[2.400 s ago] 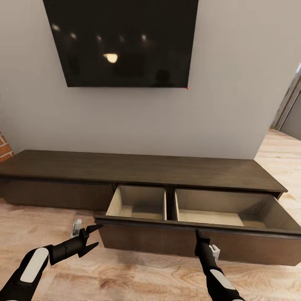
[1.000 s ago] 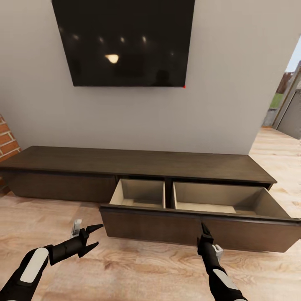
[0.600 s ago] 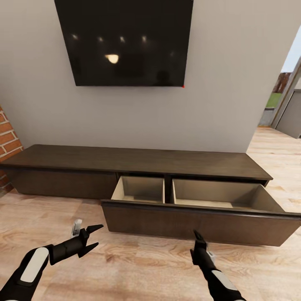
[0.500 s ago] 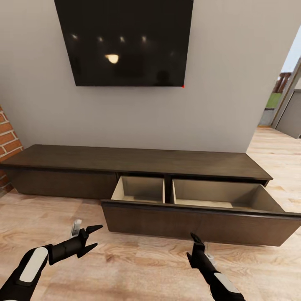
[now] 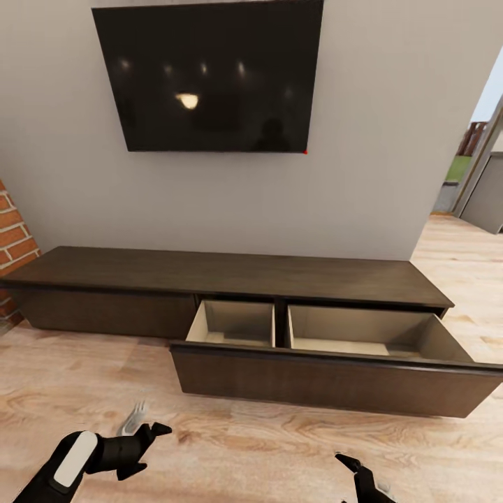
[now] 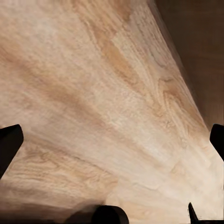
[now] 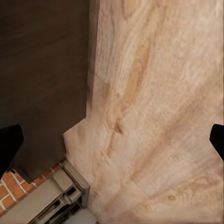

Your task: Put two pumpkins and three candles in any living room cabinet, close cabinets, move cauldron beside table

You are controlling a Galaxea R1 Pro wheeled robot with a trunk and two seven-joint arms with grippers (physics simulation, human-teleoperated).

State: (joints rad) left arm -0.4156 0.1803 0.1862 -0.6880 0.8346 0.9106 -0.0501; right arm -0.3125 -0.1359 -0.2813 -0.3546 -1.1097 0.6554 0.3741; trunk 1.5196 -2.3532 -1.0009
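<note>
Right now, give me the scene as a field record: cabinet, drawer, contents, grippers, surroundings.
cabinet: long low dark wood unit against the grey wall, under the TV
drawer: right-hand drawer pulled out, two compartments
contents: both compartments look empty as far as visible
left section: front closed
left gripper: open, holding nothing, low over the wood floor
right gripper: open, holding nothing, at the head view's bottom edge
surroundings: brick beside the cabinet's left end, doorway at right

Grey wall, wall-mounted black TV, wood floor
</note>
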